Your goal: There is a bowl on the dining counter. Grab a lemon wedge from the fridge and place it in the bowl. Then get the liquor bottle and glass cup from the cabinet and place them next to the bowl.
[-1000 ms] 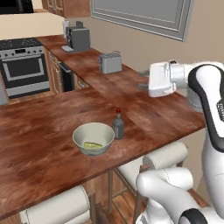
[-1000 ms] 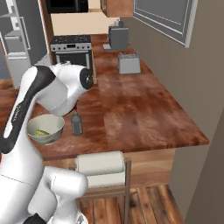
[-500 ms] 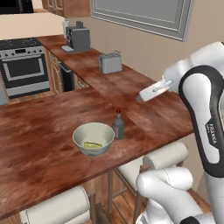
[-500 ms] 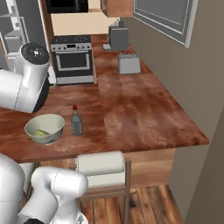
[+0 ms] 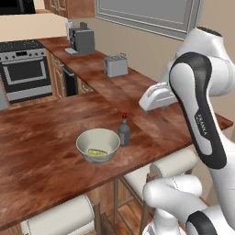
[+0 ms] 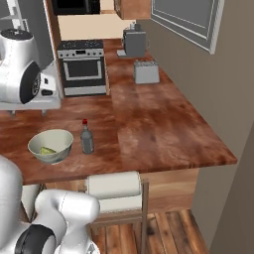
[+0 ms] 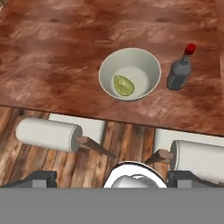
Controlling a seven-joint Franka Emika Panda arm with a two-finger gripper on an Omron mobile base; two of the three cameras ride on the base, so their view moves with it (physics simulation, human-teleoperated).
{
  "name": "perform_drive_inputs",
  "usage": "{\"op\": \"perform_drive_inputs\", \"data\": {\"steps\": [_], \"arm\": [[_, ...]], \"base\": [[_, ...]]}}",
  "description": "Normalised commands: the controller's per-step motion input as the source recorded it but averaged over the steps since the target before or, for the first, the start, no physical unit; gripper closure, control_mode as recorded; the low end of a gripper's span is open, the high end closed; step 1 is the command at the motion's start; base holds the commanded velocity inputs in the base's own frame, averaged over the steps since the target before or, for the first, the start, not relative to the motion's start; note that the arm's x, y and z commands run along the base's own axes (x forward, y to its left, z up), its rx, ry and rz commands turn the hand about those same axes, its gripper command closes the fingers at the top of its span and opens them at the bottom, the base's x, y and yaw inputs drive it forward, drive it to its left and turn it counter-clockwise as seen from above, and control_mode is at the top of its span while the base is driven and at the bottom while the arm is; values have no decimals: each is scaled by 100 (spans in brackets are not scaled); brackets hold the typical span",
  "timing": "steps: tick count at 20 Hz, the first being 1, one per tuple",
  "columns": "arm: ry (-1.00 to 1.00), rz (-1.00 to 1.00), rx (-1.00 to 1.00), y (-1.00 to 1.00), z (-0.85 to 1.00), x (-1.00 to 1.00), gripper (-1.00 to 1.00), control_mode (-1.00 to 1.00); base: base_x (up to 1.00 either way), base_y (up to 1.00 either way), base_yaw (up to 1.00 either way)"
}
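Observation:
The pale bowl (image 5: 97, 144) (image 6: 51, 145) (image 7: 130, 73) stands near the front edge of the dining counter (image 5: 41, 137). A yellow-green lemon wedge (image 7: 123, 85) (image 5: 96, 152) (image 6: 48, 150) lies inside it. Right beside the bowl stands the liquor bottle (image 5: 123, 130) (image 6: 87, 137) (image 7: 180, 68), grey with a red cap, upright. My gripper (image 7: 113, 178) (image 6: 27, 112) hangs high above the counter's front edge, open and holding nothing, looking down on the bowl and bottle. The glass cup is out of view.
A toaster (image 5: 115, 66) (image 6: 146, 72) and a coffee machine (image 5: 81, 40) stand on the far counter run by the wall. A stove (image 5: 25, 69) is at the back. Two padded stools (image 7: 48, 133) (image 7: 199, 159) stand under the counter's front edge.
My arm has swung and the hand has turned and pulled back from over the counter. Bowl, lemon wedge and bottle have stayed put.

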Motion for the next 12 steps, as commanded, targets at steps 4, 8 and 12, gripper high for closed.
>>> {"op": "perform_drive_inputs", "data": {"steps": [4,8,12], "arm": [[21,-4,-5,-2,-28,0,-100,-100],[4,0,0,0,-1,-7,-100,-100],[0,0,0,0,0,-14,-100,100]], "base": [[0,0,0],[0,0,0],[-72,3,0]]}}
